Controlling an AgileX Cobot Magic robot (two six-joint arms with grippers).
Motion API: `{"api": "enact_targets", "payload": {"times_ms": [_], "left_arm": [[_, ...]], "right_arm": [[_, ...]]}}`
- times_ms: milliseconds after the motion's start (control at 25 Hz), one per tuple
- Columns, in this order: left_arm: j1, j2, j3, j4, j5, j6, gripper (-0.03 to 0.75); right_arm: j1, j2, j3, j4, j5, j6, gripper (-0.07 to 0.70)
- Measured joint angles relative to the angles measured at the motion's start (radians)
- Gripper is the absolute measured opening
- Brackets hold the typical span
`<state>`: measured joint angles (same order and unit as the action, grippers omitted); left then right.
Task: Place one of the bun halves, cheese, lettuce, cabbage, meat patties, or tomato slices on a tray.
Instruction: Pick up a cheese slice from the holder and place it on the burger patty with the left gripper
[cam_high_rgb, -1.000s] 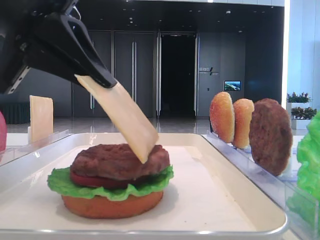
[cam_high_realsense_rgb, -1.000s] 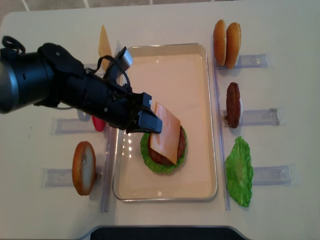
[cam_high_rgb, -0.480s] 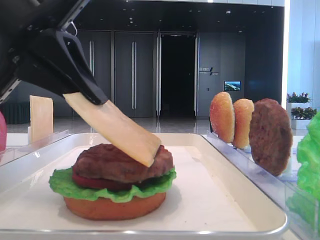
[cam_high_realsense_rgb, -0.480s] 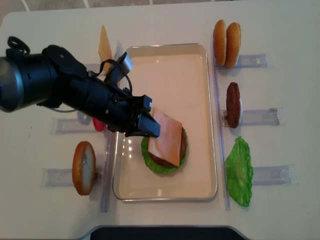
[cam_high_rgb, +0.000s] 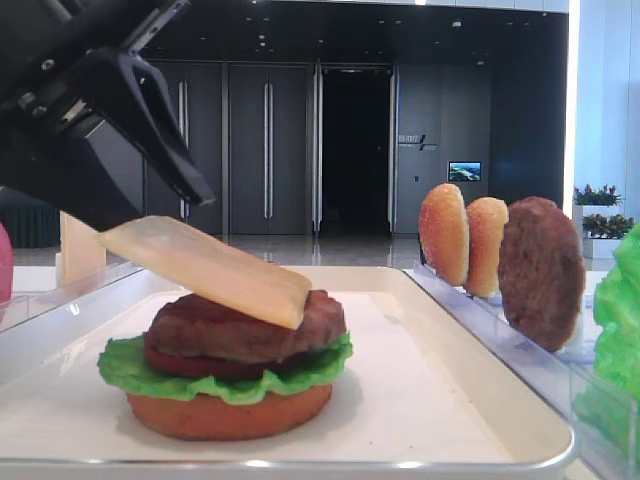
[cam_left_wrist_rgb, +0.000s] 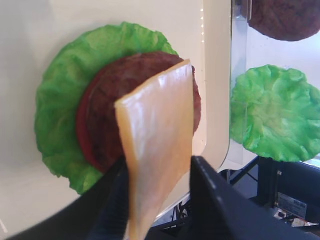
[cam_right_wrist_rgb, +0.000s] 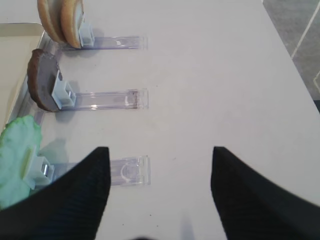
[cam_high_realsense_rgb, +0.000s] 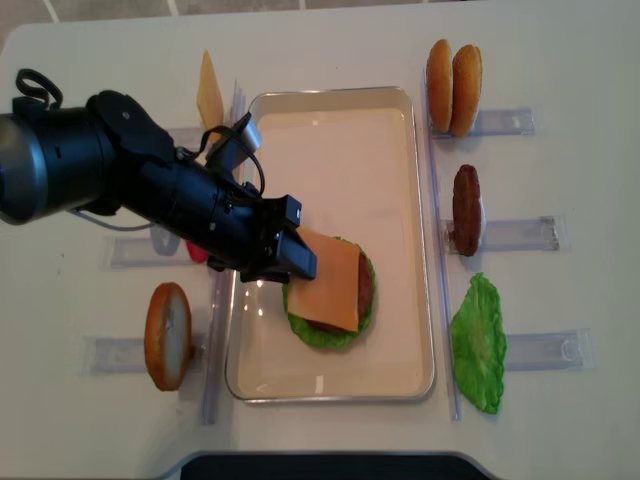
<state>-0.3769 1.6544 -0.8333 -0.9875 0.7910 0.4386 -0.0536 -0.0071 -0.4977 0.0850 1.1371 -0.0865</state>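
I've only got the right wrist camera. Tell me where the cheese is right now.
Observer: The cheese sits tilted. Its lower edge rests on the meat patty, and its upper end is up at the left gripper.
Operator: Report what's under that patty.
Observer: A tomato slice, lettuce and a bun half, stacked on the tray.
Operator: Say whether the left jaws have let go.
Observer: They have. In the left wrist view the cheese's upper end lies between the fingers, but they're open wider than the slice is thick.
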Motion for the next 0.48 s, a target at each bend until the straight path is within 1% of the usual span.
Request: {"api": "enact_targets", "payload": {"times_ms": [120, 200, 240, 320, 480], "left_arm": [[0.0, -0.025, 0.0, 0.031, 0.001, -0.019, 0.417], [0.0, -0.056, 0.0, 0.066, 0.004, -0.034, 0.502], [0.0, -0.07, 0.0, 0.086, 0.007, -0.046, 0.531], [0.0, -0.096, -0.003, 0.126, 0.02, -0.075, 0.559], [0.0, -0.114, -0.041, 0.256, 0.091, -0.154, 0.573]], "right_arm": [[0.0, 0.0, 0.0, 0.0, 0.0, 0.0, 0.449], [0.0, 0.0, 0.0, 0.0, 0.0, 0.0, 0.449], [0.0, 0.0, 0.0, 0.0, 0.0, 0.0, 0.449], [0.0, 0.0, 0.0, 0.0, 0.0, 0.0, 0.449], [0.0, 0.0, 0.0, 0.0, 0.0, 0.0, 0.449]]}}
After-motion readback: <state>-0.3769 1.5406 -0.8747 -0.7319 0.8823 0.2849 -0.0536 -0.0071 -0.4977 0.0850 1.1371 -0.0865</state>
